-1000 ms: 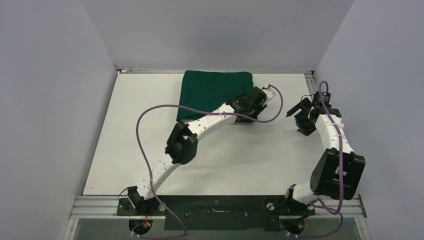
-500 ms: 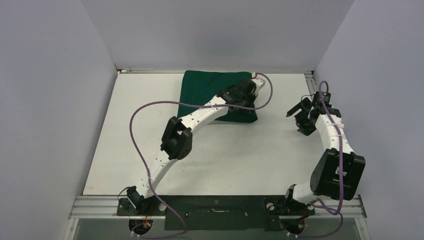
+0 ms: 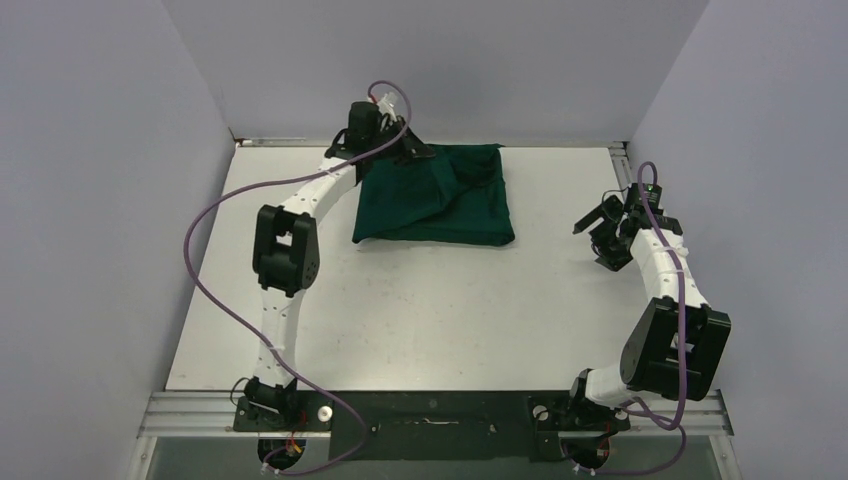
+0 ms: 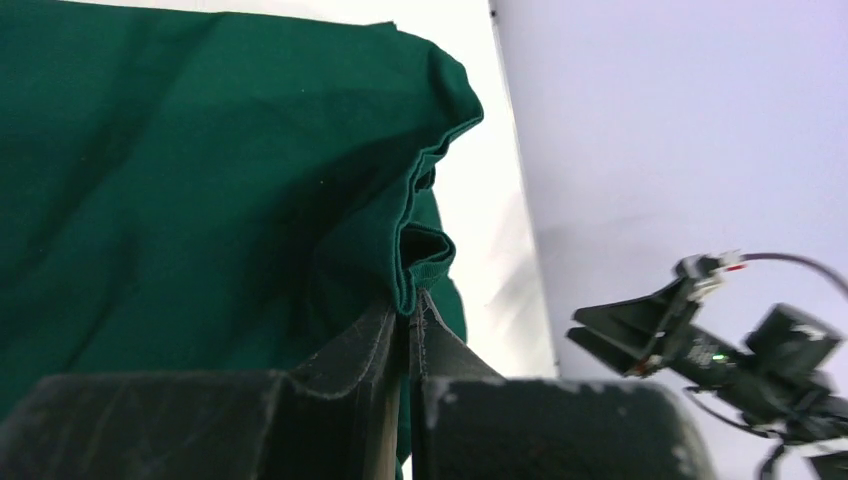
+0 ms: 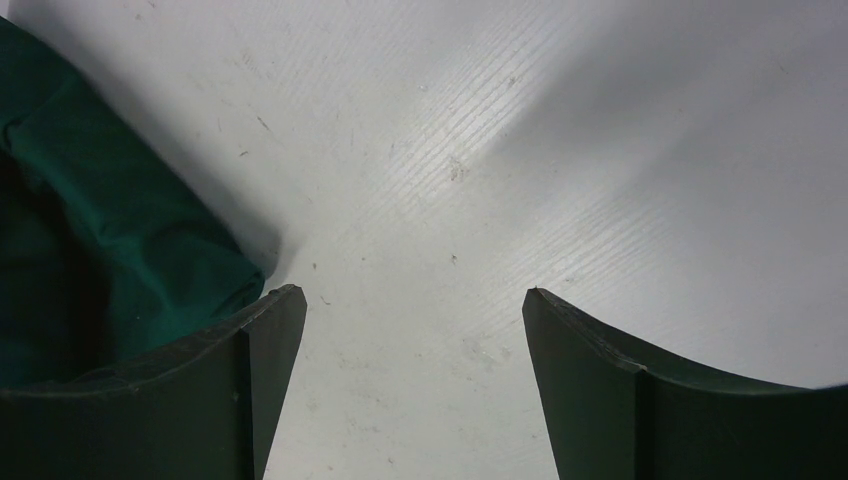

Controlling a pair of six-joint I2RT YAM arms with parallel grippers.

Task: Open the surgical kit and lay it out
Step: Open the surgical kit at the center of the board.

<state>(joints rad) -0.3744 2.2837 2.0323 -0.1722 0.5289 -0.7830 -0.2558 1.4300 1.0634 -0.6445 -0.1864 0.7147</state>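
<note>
Top external view: the surgical kit [image 3: 440,205] is seen at the far side of the worktop [image 3: 450,310], and most of it is wrapped up as one bundle
Left tool [image 3: 413,150]: it is clamped tight on a folded edge of the green cloth [image 4: 200,180], near the middle of the kit's far side, and that edge is held up off the bundle
Right tool [image 3: 592,224]: its fingers are held wide apart and nothing is gripped; it is kept over bare worktop to the right of the kit
Done so far: only one flap is judged to be lifted, so the opening is thought to be just at its start
Left to do: the cloth is to be spread flat, and the things inside are to be taken out and laid down
Hidden: nothing inside the wrap can be seen
</note>
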